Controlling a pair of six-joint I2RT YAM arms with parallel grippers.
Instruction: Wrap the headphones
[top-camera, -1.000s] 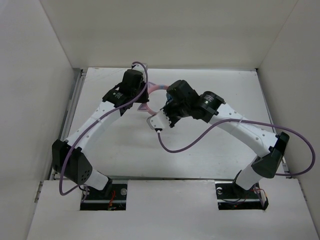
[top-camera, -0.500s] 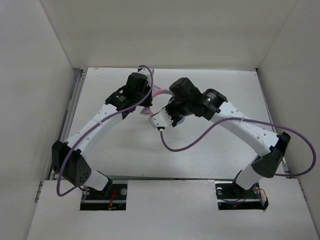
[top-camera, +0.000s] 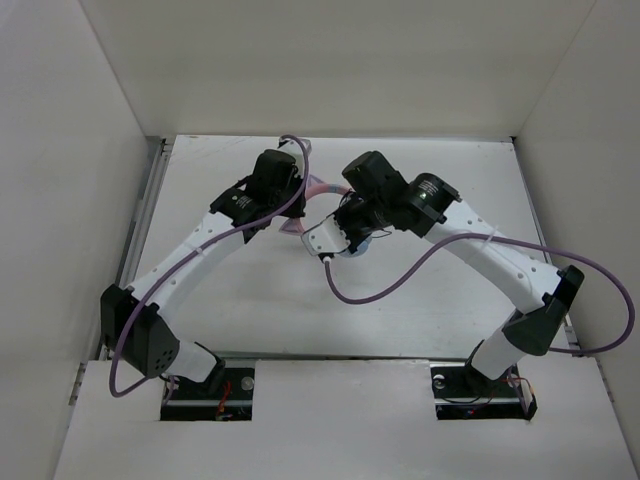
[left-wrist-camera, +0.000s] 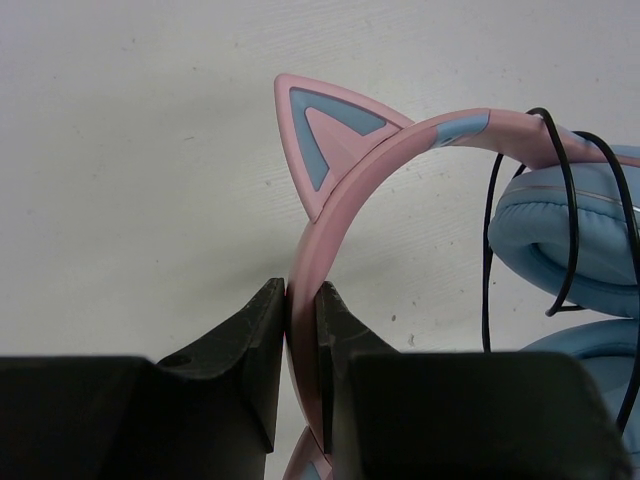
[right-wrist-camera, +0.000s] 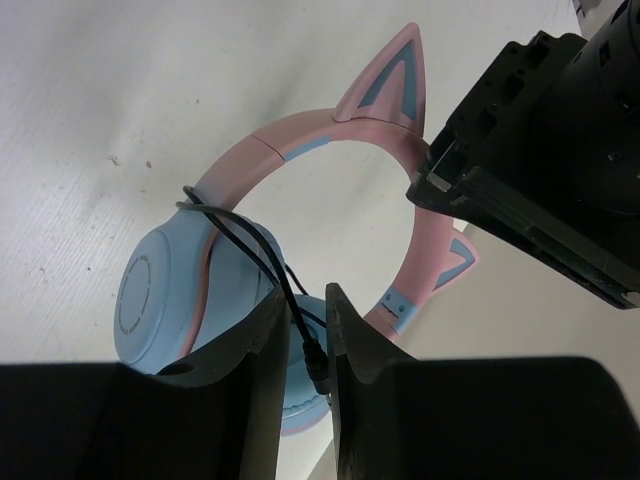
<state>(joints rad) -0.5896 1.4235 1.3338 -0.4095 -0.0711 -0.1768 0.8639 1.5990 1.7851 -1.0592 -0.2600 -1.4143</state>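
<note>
The headphones have a pink cat-ear headband (left-wrist-camera: 400, 140), light blue ear cups (left-wrist-camera: 570, 250) and a thin black cable (left-wrist-camera: 560, 200). My left gripper (left-wrist-camera: 300, 290) is shut on the headband just below one cat ear (left-wrist-camera: 320, 130) and holds it on edge over the table. In the right wrist view the cable (right-wrist-camera: 240, 240) runs over the ear cup (right-wrist-camera: 165, 295) and down between my right gripper's (right-wrist-camera: 305, 295) jaws. They stand a little apart, with the plug (right-wrist-camera: 318, 370) loose in the gap. From above, both grippers (top-camera: 290, 215) (top-camera: 352, 225) meet mid-table, hiding most of the headphones (top-camera: 320, 186).
White walls (top-camera: 60, 200) close in the table (top-camera: 450, 180) on three sides. A purple robot cable (top-camera: 380, 290) loops over the table in front of the right arm, and another (top-camera: 290, 140) arches over the left wrist. The left gripper's black body (right-wrist-camera: 550, 150) sits close beside the right one.
Both wrists have drifted a little to the right, and the left gripper has carried the headband with it. The purple loop under the right arm has shifted slightly.
</note>
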